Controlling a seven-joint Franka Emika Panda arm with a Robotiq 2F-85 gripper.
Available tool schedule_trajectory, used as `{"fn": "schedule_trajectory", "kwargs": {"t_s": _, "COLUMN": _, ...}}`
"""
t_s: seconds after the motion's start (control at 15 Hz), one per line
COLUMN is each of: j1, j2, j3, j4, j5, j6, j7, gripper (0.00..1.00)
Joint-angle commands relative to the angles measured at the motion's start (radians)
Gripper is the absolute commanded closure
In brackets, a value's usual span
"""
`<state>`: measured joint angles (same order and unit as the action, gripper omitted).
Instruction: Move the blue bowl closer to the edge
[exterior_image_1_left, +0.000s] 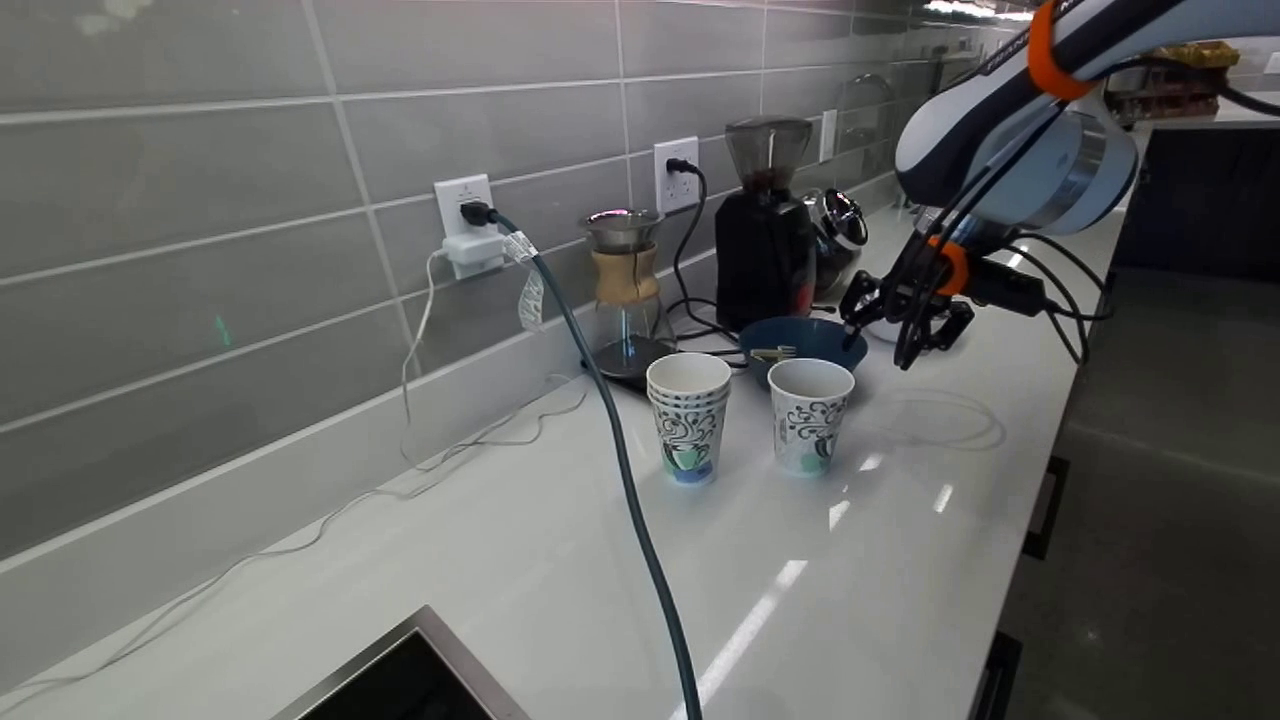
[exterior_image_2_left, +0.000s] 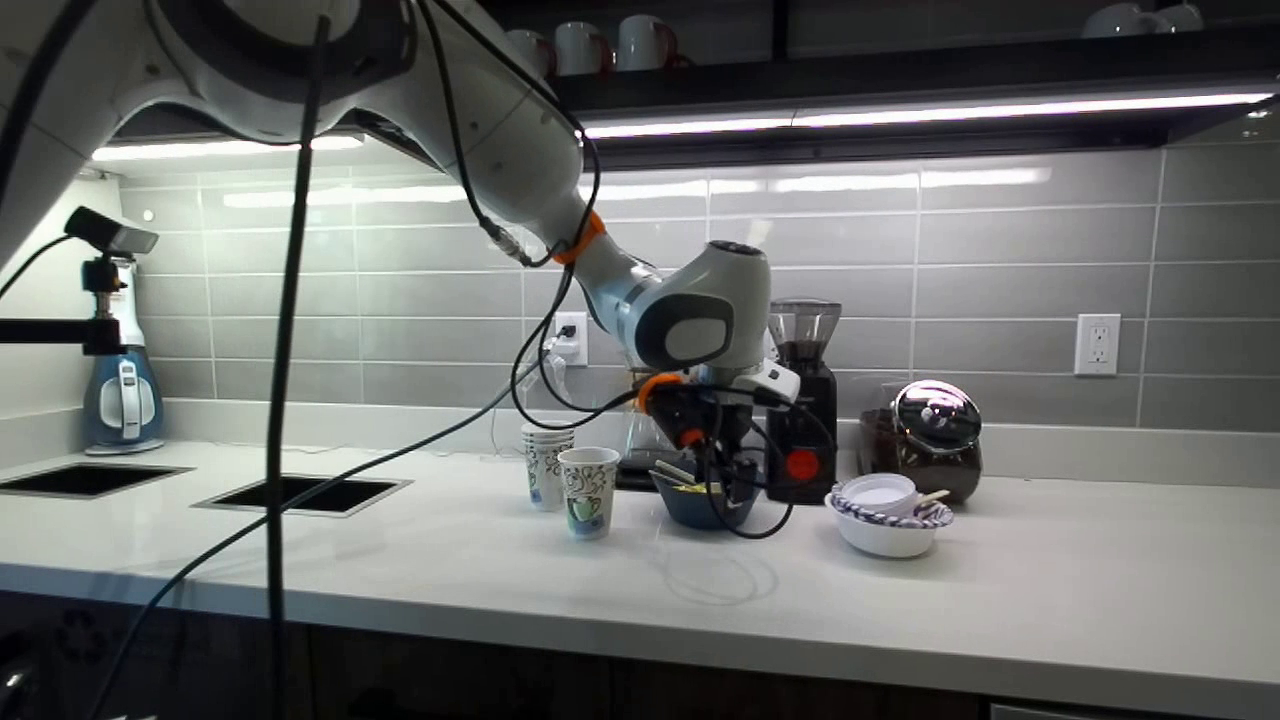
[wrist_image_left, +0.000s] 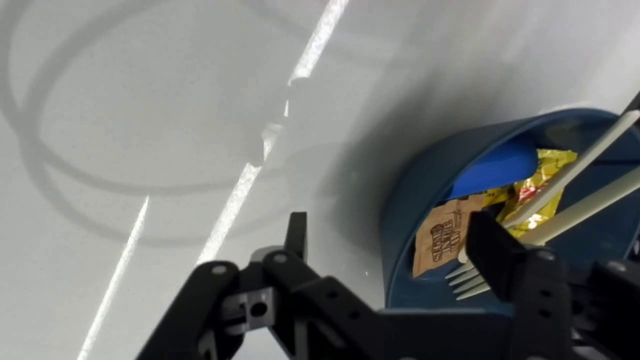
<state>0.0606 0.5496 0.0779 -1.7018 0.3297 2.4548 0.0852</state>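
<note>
The blue bowl (exterior_image_1_left: 815, 343) sits on the white countertop behind the paper cups; it also shows in an exterior view (exterior_image_2_left: 690, 510). In the wrist view the bowl (wrist_image_left: 415, 185) is at the right and holds a brown sugar packet, yellow wrappers, a blue item and pale wooden cutlery. My gripper (wrist_image_left: 391, 237) is open, one finger outside the bowl's wall and the other over its inside, with the rim between them. In both exterior views the gripper (exterior_image_1_left: 885, 335) (exterior_image_2_left: 735, 480) is at the bowl's side. Whether a finger touches the bowl is unclear. The counter's front edge (exterior_image_2_left: 640, 638) runs along the front.
Stacked paper cups (exterior_image_1_left: 690, 420) and a single paper cup (exterior_image_1_left: 810, 420) stand beside the bowl. A coffee grinder (exterior_image_1_left: 765, 240) and a glass coffee maker (exterior_image_1_left: 628, 290) are behind. A white bowl (exterior_image_2_left: 885, 538) with a smaller bowl stands to one side. A cable (exterior_image_1_left: 630, 480) crosses the counter.
</note>
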Motion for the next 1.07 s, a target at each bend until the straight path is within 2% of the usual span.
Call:
{"fn": "schedule_trajectory", "kwargs": {"t_s": 0.0, "j1": -0.024, "j2": 0.096, "j3": 0.021, "j4": 0.128, "j5": 0.01, "j6": -0.009, "j7": 0.01, "gripper": 0.47}}
{"fn": "schedule_trajectory", "kwargs": {"t_s": 0.33, "j1": -0.033, "j2": 0.134, "j3": 0.036, "j4": 0.183, "j5": -0.001, "j6": -0.043, "j7": -0.007, "gripper": 0.84}}
{"fn": "schedule_trajectory", "kwargs": {"t_s": 0.47, "j1": -0.022, "j2": 0.124, "j3": 0.025, "j4": 0.185, "j5": -0.02, "j6": -0.093, "j7": 0.018, "gripper": 0.97}}
{"fn": "schedule_trajectory", "kwargs": {"t_s": 0.53, "j1": -0.017, "j2": 0.116, "j3": 0.018, "j4": 0.18, "j5": -0.032, "j6": -0.111, "j7": 0.023, "gripper": 1.0}}
{"fn": "schedule_trajectory", "kwargs": {"t_s": 0.73, "j1": -0.005, "j2": 0.089, "j3": -0.009, "j4": 0.162, "j5": -0.071, "j6": -0.135, "j7": 0.033, "gripper": 0.99}}
{"fn": "schedule_trajectory", "kwargs": {"t_s": 1.0, "j1": -0.031, "j2": 0.03, "j3": -0.019, "j4": 0.107, "j5": -0.086, "j6": -0.151, "j7": -0.005, "gripper": 0.99}}
